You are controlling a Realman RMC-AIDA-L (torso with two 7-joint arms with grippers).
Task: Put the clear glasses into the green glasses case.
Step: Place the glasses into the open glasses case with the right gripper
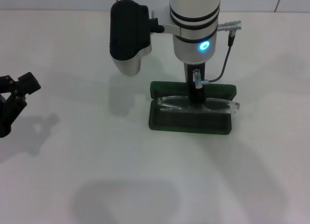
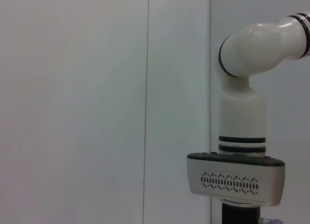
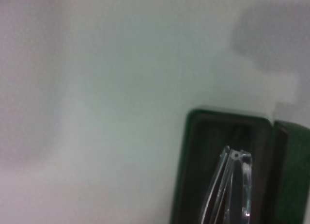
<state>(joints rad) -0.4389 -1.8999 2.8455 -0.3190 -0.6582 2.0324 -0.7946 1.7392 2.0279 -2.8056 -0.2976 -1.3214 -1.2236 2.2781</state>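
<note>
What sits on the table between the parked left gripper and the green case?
Nothing: in the head view only bare white table and shadows lie between the left gripper at the left edge and the green glasses case.

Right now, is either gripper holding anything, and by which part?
The right gripper holds the clear glasses at about the middle of the frame, over the open green glasses case. The left gripper holds nothing.
</note>
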